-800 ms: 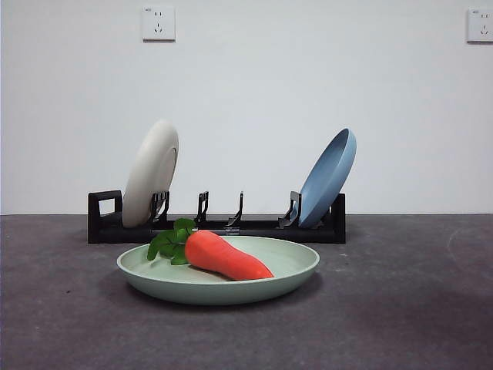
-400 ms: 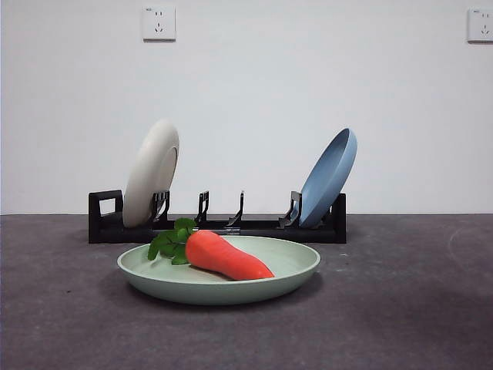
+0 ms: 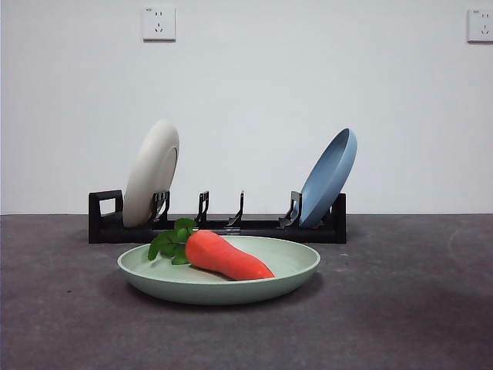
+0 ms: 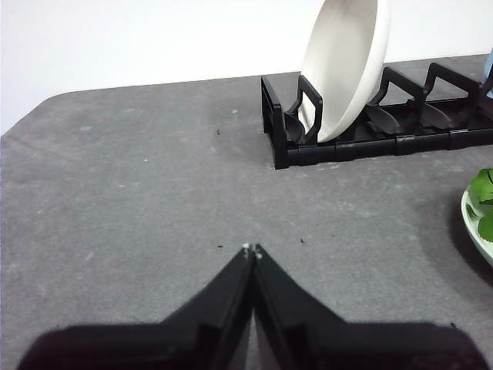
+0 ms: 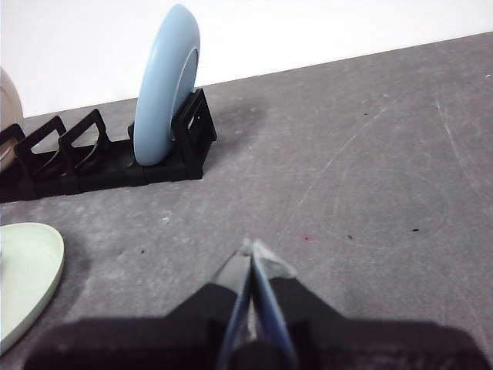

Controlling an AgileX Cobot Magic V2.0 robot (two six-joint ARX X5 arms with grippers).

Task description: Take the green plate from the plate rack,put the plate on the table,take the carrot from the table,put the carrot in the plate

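A: Front view first. Where do things lie?

B: The green plate (image 3: pixel 219 279) lies flat on the tabletop (image 3: pixel 400 308), low in the centre of the frame, and the carrot (image 3: pixel 223 255) rests inside it, leaves to the left, tip to the right. Behind stands the plate rack (image 3: pixel 216 225), with a cream-white plate (image 3: pixel 151 173) leaning at its left end and a light blue plate (image 3: pixel 329 177) at its right. No arm shows here. The task looks done to me.

A: What could still go wrong?

B: Little. The carrot is round and tapered, so a knock to the plate could roll it toward the rim. The two racked plates lean steeply; a passing arm brushing one could tip it out.

A: Left wrist view?

B: The left hand (image 4: pixel 251 249) sits at the bottom centre, its jaws pressed together and holding nothing, above bare tabletop. The rack's loop end and the cream-white plate fill the upper right; a sliver of green plate and leaves shows at the right edge, well apart from the hand.

A: Right wrist view?

B: The right hand (image 5: pixel 253 250), bottom centre, is likewise closed to a thin slit and empty. The light blue plate stands upper left; the green plate's rim peeks in at the lower left edge.

A: Surface and room?

B: Dark grey, mottled, matte tabletop with faint scratches and specks. A plain white wall behind, with two wall sockets (image 3: pixel 158 23) in the top corners.
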